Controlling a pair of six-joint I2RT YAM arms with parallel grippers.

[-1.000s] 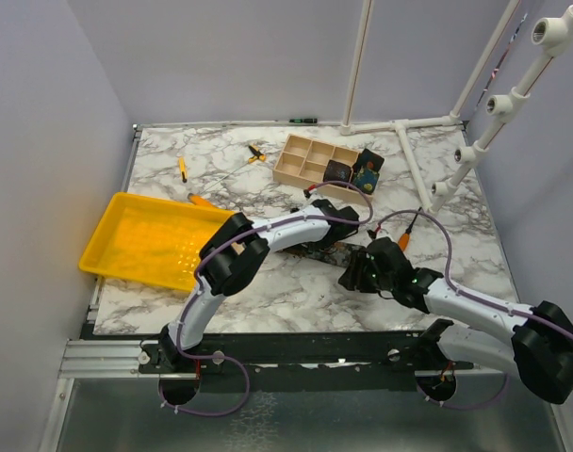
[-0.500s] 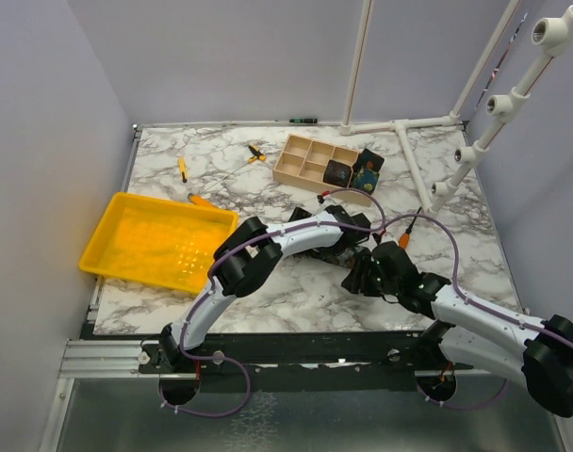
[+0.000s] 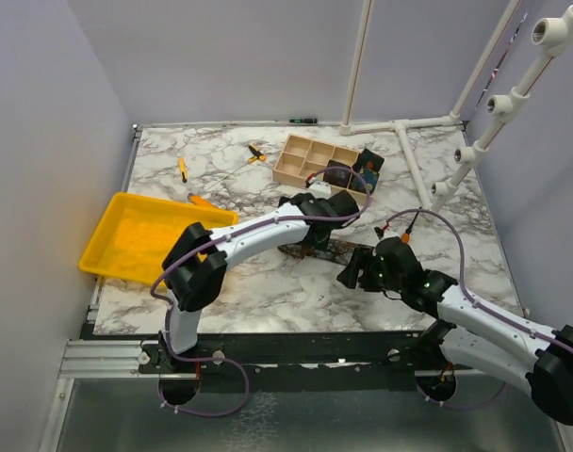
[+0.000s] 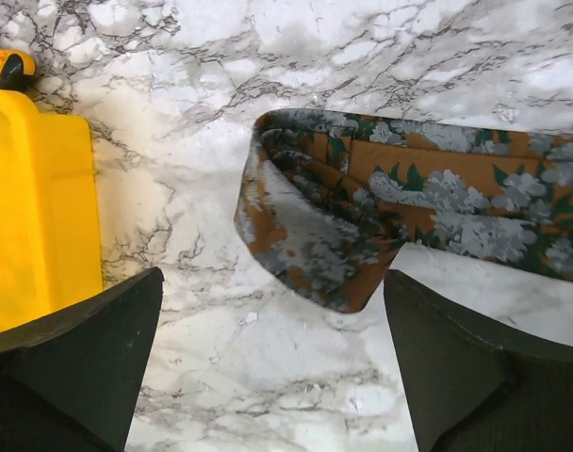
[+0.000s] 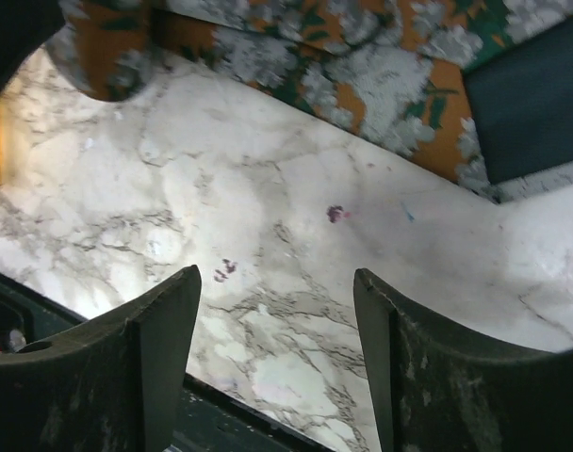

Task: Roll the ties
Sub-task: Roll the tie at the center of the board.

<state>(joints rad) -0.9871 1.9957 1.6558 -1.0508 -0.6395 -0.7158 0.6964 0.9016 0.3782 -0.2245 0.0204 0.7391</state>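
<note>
A yellow tray (image 3: 140,235) sits at the left edge of the bench (image 3: 268,292). Behind it, toward the back left corner, lie two orange-handled screwdrivers (image 3: 182,168) that have no part in the job.

The left gripper (image 4: 270,311) hangs over the middle of the bench with its jaws wide apart and nothing between them. Directly below it is the left end of a rust-brown tie (image 4: 428,202) with a grey and green flower print. That end is rolled into a loose coil with more layers inside it, open like a pocket. The rest of the strip runs off to the right, flat on the marble. No tight coil shows anywhere on it, so I judge this tie to be barely started: a loose roll of more than one turn.

At the back edge, near the middle, stands a wooden box (image 3: 301,160) with compartments. Three rolled ties (image 3: 339,172) sit at its right end, two dark and one with a teal pattern. I cannot tell whether all are fully inside a compartment. Those three look finished and put away.

The right gripper (image 5: 272,292) hovers low over bare marble just in front of the flat strip, toward the front edge. Its jaws are apart and hold nothing, and the tie crosses the top of its view.

So neither arm has hold of the fabric. Still to do, as I read it, are the regrasp of the rolled end, the rolling along the rest of the strip, and the move to the box.
</note>
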